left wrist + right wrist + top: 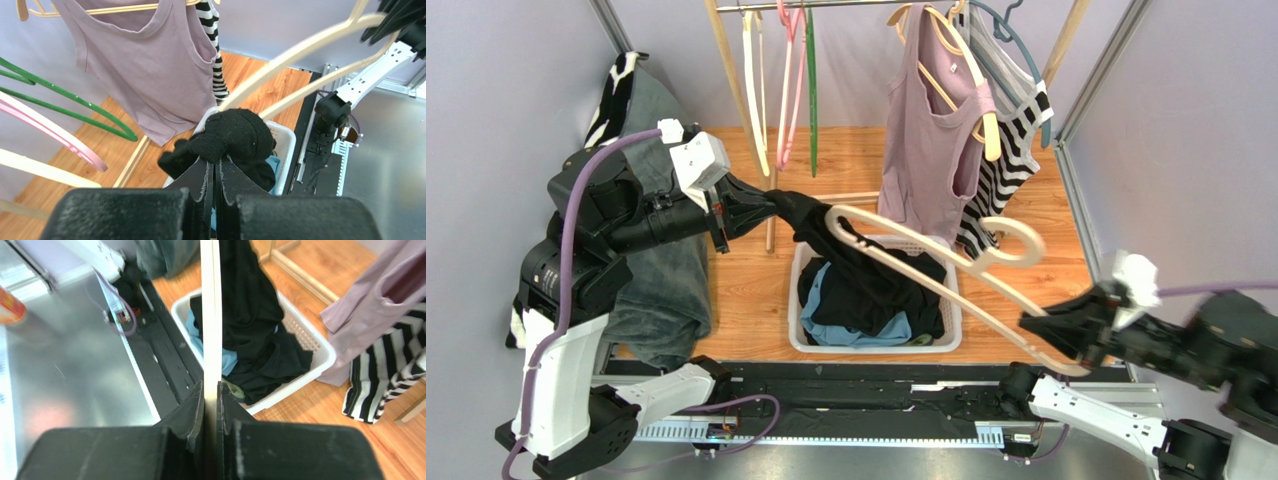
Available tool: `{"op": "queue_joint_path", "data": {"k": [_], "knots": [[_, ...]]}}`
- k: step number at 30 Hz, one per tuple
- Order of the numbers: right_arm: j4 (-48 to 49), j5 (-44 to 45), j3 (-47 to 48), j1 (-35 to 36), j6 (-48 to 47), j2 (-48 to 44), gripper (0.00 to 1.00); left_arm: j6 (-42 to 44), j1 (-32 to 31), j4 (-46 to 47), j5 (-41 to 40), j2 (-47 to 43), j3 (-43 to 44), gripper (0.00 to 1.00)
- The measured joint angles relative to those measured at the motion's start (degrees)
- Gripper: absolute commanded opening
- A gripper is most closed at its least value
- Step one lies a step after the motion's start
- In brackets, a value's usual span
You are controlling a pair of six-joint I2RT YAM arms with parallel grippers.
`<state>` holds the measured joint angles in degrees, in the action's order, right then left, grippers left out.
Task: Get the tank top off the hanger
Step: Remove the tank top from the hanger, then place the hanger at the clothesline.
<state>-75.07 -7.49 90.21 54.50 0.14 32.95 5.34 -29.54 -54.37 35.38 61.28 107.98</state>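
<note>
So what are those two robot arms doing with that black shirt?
They have just taken a black tank top off a cream hanger. The right gripper is shut on one end of the hanger, holding it up over the white basket. The left gripper is pinching the top's fabric. The top is off now: it drapes from the left gripper down into the basket.

- Light is coming down soft and even from above, so everything is looking bright and shadows are barely showing on the floor (pixel 746 300).
- The steel table (pixel 55 390) is throwing washed-out glare in the right wrist view.
- The right arm (pixel 1216 345) is smearing with motion blur up top.
- The fingers (pixel 197 182) are sitting out of focus in both wrist views.
- The poles (pixel 1101 70) are leaning outward at the top view's edges.
</note>
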Motion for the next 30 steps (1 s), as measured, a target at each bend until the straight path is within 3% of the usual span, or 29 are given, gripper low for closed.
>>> {"op": "queue_joint_path", "data": {"k": [6, 11, 17, 24, 30], "knots": [[-2.2, 4.9, 8.9, 0.0, 4.7, -5.4, 0.0, -0.7, -0.2, 0.1, 2.6, 2.9, 0.3, 0.0], [-2.4, 10.3, 10.1, 0.0, 8.1, -5.7, 0.0, 0.8, -6.5, -0.5, 2.0, 8.7, 2.7, 0.0], [-2.3, 15.4, 14.0, 0.0, 11.3, 9.2, 0.0, 7.5, -16.6, -2.7, -1.2, 10.8, -2.2, 0.0], [-2.3, 23.7, 20.0, 0.0, 13.1, 29.6, 0.0, 16.2, -17.3, -3.0, -8.5, 11.0, -19.2, 0.01], [-2.3, 31.7, 27.6, -0.1, 12.9, 37.8, 0.0, 20.0, -17.3, 0.1, -16.1, 11.5, -32.1, 0.01]]}}
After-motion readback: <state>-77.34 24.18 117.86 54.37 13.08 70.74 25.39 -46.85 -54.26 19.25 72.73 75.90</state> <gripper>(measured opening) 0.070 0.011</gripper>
